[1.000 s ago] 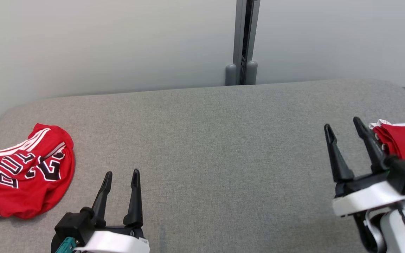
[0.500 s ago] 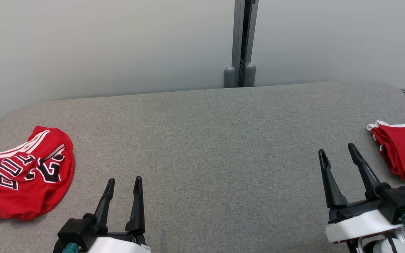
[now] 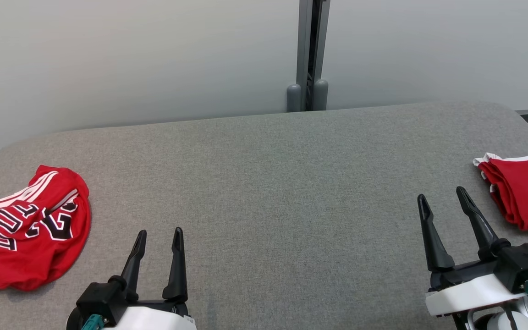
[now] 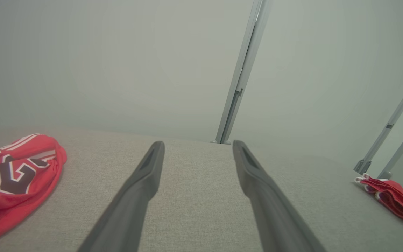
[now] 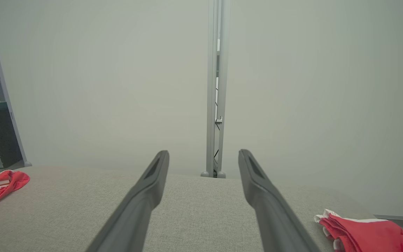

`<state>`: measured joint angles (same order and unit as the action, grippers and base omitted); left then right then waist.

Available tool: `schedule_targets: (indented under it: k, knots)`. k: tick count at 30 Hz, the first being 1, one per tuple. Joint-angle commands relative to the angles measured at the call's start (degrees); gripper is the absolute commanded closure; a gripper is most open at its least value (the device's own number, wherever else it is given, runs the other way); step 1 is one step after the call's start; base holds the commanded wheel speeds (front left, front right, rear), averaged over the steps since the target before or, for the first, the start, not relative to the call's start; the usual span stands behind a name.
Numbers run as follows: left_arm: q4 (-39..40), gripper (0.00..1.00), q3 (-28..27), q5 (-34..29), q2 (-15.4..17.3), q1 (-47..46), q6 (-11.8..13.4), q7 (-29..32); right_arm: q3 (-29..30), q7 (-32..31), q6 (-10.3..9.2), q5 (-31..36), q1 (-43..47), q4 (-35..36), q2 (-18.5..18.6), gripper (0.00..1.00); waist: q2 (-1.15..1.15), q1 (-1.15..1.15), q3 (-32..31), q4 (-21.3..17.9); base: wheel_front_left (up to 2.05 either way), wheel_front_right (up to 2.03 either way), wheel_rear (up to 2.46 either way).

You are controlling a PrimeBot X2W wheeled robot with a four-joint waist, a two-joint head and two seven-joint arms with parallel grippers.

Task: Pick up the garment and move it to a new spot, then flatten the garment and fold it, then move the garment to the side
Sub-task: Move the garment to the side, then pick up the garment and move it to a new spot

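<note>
At the far left of the head view, in the lower half, a crumpled red sports jersey with white stripes and black-and-white lettering [image 3: 25, 229] lies in a loose heap on the grey woven fabric tabletop [image 3: 282, 183], its left part running out of the frame. Just to its right, at the lower left, the left gripper [image 3: 159, 231] rises from the bottom edge, its two long dark fingers pointing up the frame and spread wide with nothing between them; it is near the jersey but apart from it. In the left wrist view those fingers [image 4: 142, 185] stand over bare cloth, with the heap at the left edge. The middle of the tabletop is plain grey fabric, and at the upper middle a grey metal post [image 3: 307, 50] stands behind the table's far edge, between two pale wall panels [image 3: 131, 59]. At the lower right the right gripper [image 3: 442, 194] also points up and slightly left, its jaws just as far apart and holding nothing. Just beyond it, at the right edge, a folded red garment with white trim [image 3: 525, 192] lies flat near the table's right end, close to the gripper's outer finger without touching it. The right wrist view shows that folded piece at its lower right corner, beside the finger.
</note>
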<state>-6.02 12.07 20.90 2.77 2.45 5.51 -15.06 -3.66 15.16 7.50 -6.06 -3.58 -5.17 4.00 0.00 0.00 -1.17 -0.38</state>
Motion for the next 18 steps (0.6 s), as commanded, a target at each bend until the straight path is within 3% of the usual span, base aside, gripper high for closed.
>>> schedule_targets:
  k: [1,18]
  knots:
    - [0.0,0.0,-0.21,-0.29,0.25,-0.78,0.18,0.08,0.25,0.11,-0.02,0.28,-0.32,0.06,0.04,0.0,0.0,0.0,0.01,-0.01,0.0,0.0,0.0]
    - [0.38,0.0,0.3,-2.3,0.25,-0.78,1.44,0.08,0.15,0.11,-0.02,0.44,-0.47,0.11,-0.15,0.0,0.0,0.0,-0.02,0.44,0.0,0.0,0.0]
